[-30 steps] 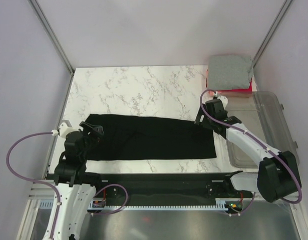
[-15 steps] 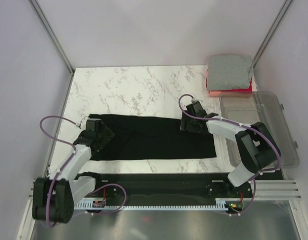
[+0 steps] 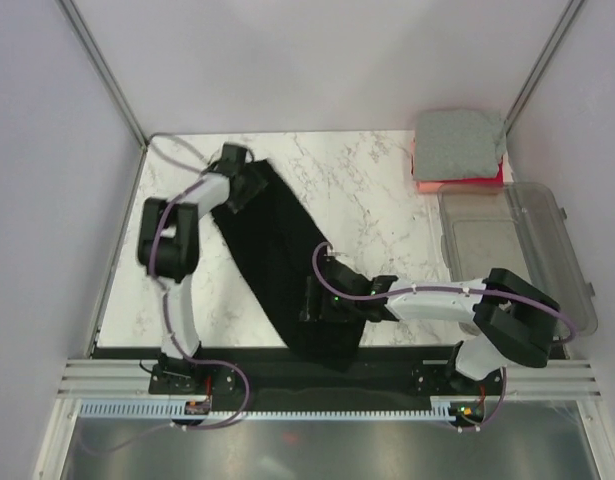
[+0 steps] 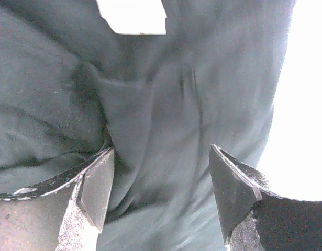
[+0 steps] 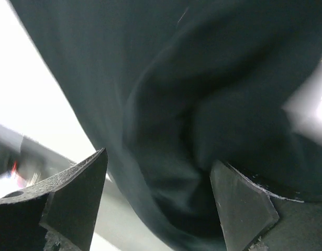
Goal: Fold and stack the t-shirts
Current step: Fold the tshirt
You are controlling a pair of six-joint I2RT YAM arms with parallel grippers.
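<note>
Two claws bear on one garment. The black t-shirt (image 3: 277,255) lies on the marble desk (image 3: 367,190) as a long, narrow folded strip. It runs diagonally from the far left part of the desk to the near edge at centre, and its near end reaches just past that edge.

1. Left claw (image 3: 245,183): positioned at the far end of the strip, with the arm stretched well forward. In the left wrist view the fingers (image 4: 95,191) stand wide apart. Black cloth fills the gap between them and is creased against the left finger.

2. Right claw (image 3: 317,298): positioned at the near end of the strip, with the arm reaching across from the right. In the right wrist view the fingers (image 5: 236,201) are spread wide, with a dark fold of the cloth lying across the gap.

3. Finished stack: the grey t-shirt (image 3: 459,140) sits as a folded square on top of the red-pink t-shirt (image 3: 467,182) at the far right corner of the desk, well apart from the black t-shirt.

4. Clear plastic bin (image 3: 497,250): located along the right side of the desk, just on the near side of the stack.
</note>
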